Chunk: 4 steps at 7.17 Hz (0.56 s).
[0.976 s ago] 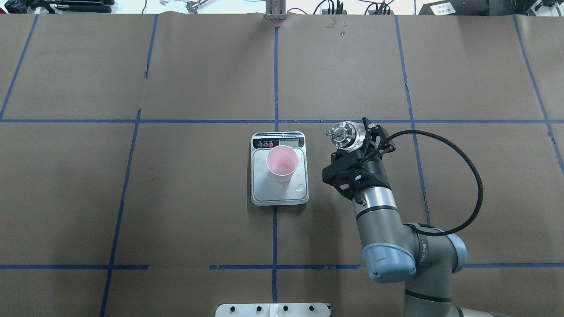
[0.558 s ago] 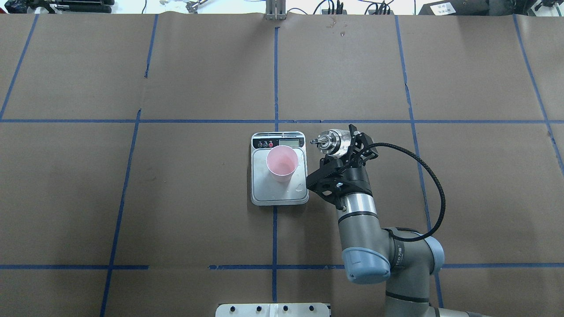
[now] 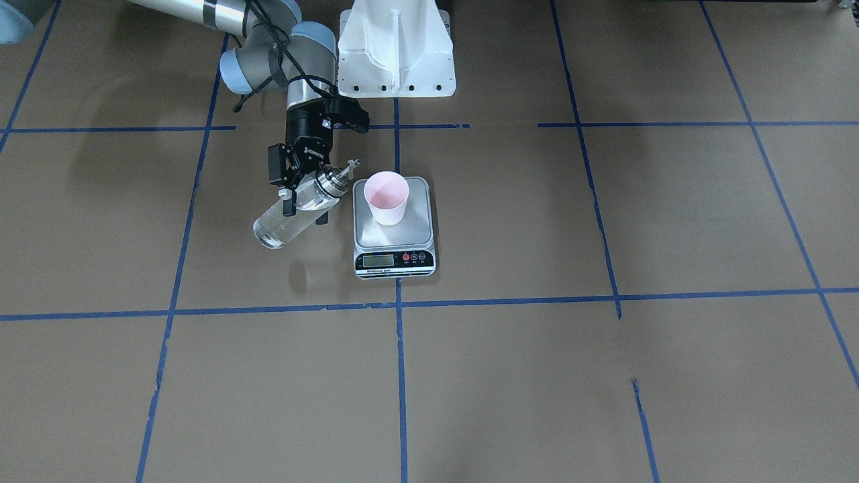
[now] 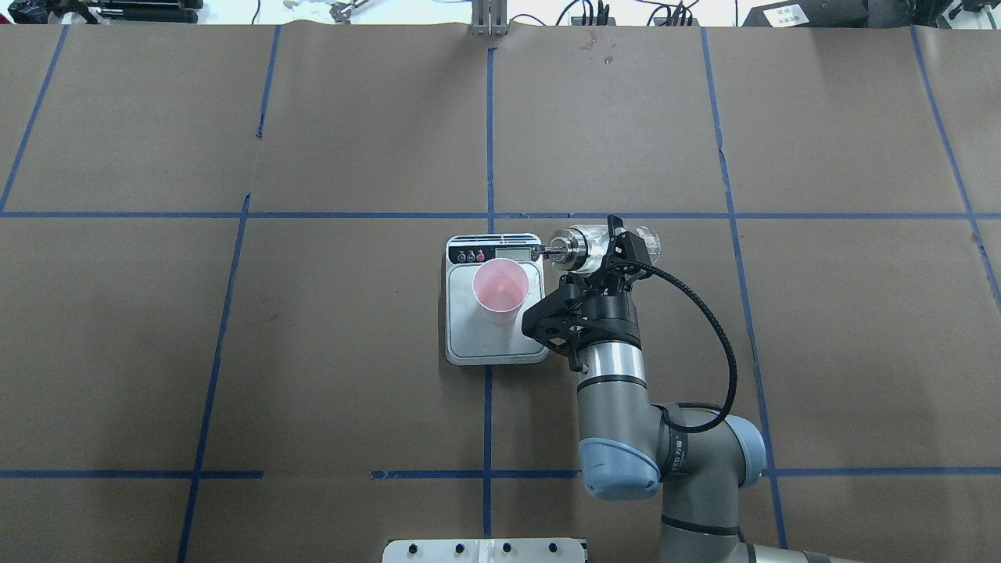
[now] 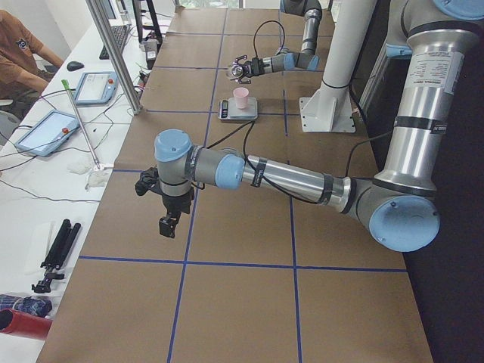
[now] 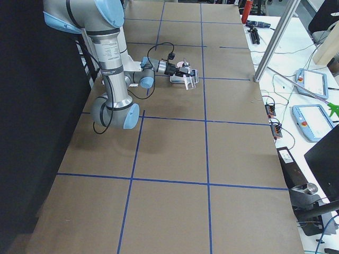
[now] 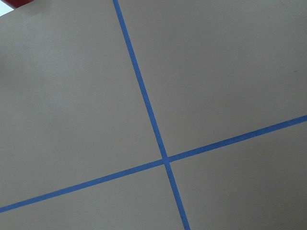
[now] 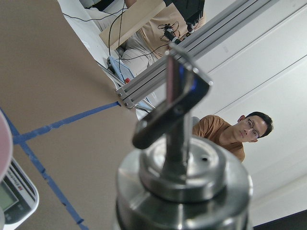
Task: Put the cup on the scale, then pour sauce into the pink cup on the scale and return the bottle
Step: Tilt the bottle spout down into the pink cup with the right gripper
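Brown-paper desk (image 4: 313, 352) with a blue tape grid. Steel scale (image 4: 485, 344) roughly mid-desk, pink cup (image 4: 500, 289) upright on its platform. Glass bottle (image 3: 285, 221) tipped almost sideways at 2 o'clock of the cup from overhead. Clear sauce (image 3: 272, 231) inside, silver spout aimed at 9 o'clock, short of the rim. Right claw (image 3: 305, 204) pinching the bottle. Left claw (image 5: 168, 224) way off over the desk's end, can't tell if spread or closed.

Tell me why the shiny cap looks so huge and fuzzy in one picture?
Right wrist view: the camera is close to the bottle's silver spout cap, so it looms large and soft, and the pink cup is a blur at the left edge. Front-facing view: the same bottle looks small and crisp.
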Motion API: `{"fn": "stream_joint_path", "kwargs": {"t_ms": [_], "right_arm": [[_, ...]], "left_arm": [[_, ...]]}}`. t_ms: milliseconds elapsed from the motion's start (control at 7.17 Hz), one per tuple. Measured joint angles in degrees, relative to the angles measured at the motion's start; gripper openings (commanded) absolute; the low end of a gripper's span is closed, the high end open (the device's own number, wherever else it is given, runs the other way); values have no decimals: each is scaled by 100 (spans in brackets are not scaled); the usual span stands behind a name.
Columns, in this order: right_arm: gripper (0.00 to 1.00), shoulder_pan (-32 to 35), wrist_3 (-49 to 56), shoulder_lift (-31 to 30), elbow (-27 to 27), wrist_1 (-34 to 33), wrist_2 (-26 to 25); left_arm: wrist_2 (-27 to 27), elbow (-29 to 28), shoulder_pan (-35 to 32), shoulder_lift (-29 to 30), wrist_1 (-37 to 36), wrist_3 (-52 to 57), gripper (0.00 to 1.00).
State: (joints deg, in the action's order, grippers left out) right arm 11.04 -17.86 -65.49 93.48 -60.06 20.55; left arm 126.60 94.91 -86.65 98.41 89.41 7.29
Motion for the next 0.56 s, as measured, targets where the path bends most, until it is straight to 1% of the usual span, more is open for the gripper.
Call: {"fn": "stream_joint_path", "kwargs": {"t_ms": [279, 558], "right_arm": [[0, -14, 824, 32, -8, -71, -322], [0, -41, 1392, 46, -6, -240, -612]], "left_arm": [[-3, -19, -13, 18, -2, 0, 100], [-4, -38, -18, 34, -3, 0, 100]]}}
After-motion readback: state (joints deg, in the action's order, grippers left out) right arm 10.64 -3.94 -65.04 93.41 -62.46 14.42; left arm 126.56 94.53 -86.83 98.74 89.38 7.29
